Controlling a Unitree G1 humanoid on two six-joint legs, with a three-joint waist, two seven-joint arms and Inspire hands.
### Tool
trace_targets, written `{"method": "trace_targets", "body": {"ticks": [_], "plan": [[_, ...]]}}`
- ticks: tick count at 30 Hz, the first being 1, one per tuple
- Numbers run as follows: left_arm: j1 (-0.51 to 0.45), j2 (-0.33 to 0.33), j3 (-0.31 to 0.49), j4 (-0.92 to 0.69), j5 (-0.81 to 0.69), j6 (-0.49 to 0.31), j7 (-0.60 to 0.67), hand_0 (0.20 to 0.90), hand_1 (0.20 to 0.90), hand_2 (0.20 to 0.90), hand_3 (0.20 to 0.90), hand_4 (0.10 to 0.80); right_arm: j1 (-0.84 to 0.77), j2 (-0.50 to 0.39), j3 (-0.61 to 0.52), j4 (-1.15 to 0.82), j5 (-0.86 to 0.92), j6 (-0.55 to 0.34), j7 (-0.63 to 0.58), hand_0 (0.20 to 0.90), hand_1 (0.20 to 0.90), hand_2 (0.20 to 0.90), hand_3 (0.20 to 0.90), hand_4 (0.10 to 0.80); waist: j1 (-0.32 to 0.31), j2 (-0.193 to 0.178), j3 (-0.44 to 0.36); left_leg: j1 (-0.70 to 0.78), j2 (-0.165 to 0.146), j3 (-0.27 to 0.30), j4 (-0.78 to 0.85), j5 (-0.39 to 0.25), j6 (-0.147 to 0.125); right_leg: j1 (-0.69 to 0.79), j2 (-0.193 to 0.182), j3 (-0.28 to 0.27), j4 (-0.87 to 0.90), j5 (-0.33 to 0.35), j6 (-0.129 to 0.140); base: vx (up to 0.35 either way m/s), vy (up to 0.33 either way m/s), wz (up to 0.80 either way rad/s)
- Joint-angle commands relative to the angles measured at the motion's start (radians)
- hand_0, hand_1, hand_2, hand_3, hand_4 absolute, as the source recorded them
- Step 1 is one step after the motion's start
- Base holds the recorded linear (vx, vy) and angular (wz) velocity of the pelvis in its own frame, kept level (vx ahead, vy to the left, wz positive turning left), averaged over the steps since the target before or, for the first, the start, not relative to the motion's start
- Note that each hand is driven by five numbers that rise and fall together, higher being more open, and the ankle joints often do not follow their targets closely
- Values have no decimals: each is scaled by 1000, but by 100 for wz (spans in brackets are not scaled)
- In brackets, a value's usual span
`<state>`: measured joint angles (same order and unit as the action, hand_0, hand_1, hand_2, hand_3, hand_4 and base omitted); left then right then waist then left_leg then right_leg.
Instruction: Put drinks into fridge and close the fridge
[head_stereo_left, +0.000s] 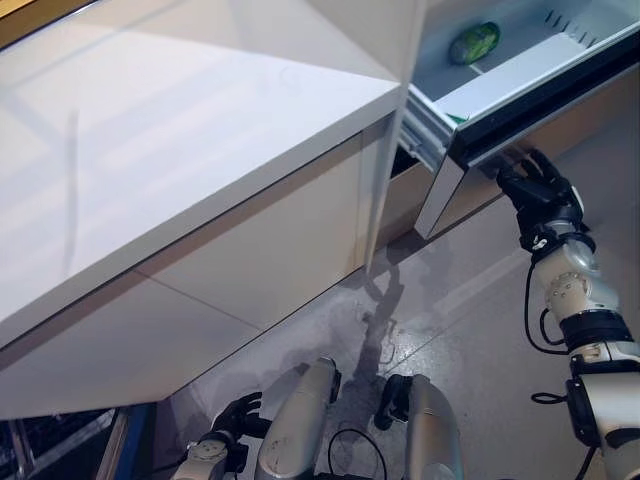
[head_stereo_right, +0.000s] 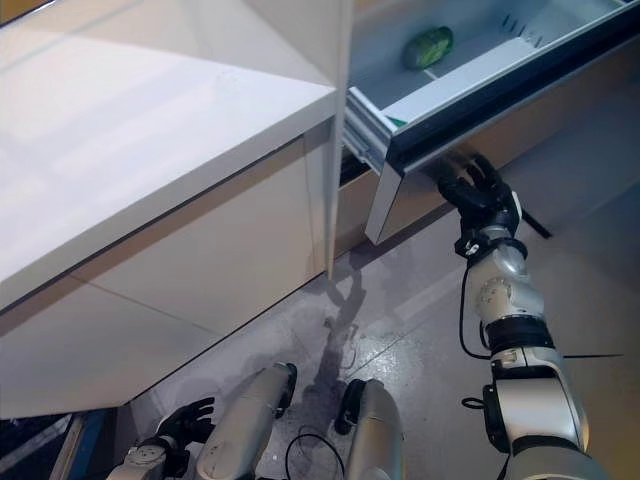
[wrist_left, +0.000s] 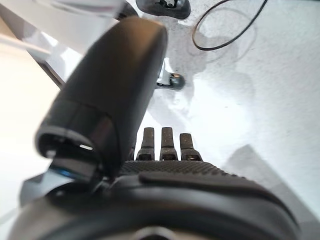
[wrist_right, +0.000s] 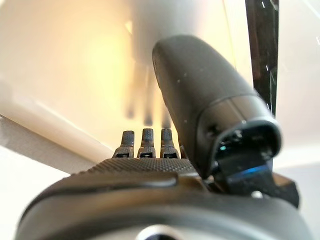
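The fridge drawer (head_stereo_left: 520, 78) stands pulled open at the upper right, with a dark top edge on its front. A green drink (head_stereo_left: 474, 43) lies on its side inside it, also in the right eye view (head_stereo_right: 428, 47). My right hand (head_stereo_left: 540, 192) is raised against the drawer's front panel (head_stereo_right: 425, 195), just under the dark edge. Its fingers (wrist_right: 148, 142) are straight and point at the pale panel (wrist_right: 75, 60); it holds nothing. My left hand (head_stereo_left: 236, 416) hangs low at the bottom left, open and empty, with its fingers (wrist_left: 167, 145) over the floor.
A long white counter (head_stereo_left: 150, 150) with pale cabinet fronts (head_stereo_left: 250, 260) runs along the left, beside the drawer. Grey floor (head_stereo_left: 470, 330) lies below the drawer and in front of the cabinets.
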<state>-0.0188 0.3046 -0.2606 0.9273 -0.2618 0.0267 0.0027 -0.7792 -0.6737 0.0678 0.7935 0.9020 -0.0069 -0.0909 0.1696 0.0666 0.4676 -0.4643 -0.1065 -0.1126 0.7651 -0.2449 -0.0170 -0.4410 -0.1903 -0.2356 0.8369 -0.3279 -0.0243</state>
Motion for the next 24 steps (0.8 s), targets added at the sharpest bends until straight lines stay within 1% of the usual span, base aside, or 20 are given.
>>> {"method": "trace_targets", "body": {"ticks": [1,6,12,14,15,20,24], "plan": [[61,79,-13,-41,-18,-47,-24,900,900,900,900,800,-215,-40,69,-52,-65,-79,98,900,900,900,900,800,80,-13,-62,35,-26,28,-94,-6,92,24,26,6,27,-6,-28,6,4,28],[65,82,-10,-34,-9,-61,-36,900,900,900,900,800,-241,-46,81,-50,-98,-119,75,900,900,900,900,800,96,-13,-60,42,-28,11,-124,12,88,42,22,-9,9,-2,-27,34,5,18],[60,85,-10,-22,11,-78,-40,900,900,900,900,800,-259,-31,79,-65,-119,-162,37,900,900,900,900,800,109,-20,-65,70,-26,-6,-172,31,82,84,26,-20,-43,15,-20,41,-17,13],[62,88,-13,-22,23,-83,-41,900,900,900,900,800,-263,-24,79,-74,-127,-157,28,900,900,900,900,800,109,-25,-70,83,-23,-8,-184,31,81,103,29,-18,-71,25,-16,-17,-15,6],[60,89,-14,-23,26,-80,-42,900,900,900,900,800,-265,-23,80,-75,-131,-154,27,900,900,900,900,800,108,-22,-72,79,-18,-4,-202,67,83,102,29,-30,-95,59,-24,-69,7,0],[53,97,-14,-17,61,-75,-51,900,900,900,900,800,-247,-18,83,-86,-91,-149,22,900,900,900,900,800,90,-41,-86,110,-6,12,-222,61,83,143,45,-14,-174,94,-14,-15,-29,-3],[53,100,-8,-21,67,-68,-52,900,900,900,900,800,-203,-5,68,-113,-71,-123,10,900,900,900,900,800,68,-56,-102,140,7,30,-249,58,83,172,60,5,-242,122,-3,-33,-43,-10]]}}
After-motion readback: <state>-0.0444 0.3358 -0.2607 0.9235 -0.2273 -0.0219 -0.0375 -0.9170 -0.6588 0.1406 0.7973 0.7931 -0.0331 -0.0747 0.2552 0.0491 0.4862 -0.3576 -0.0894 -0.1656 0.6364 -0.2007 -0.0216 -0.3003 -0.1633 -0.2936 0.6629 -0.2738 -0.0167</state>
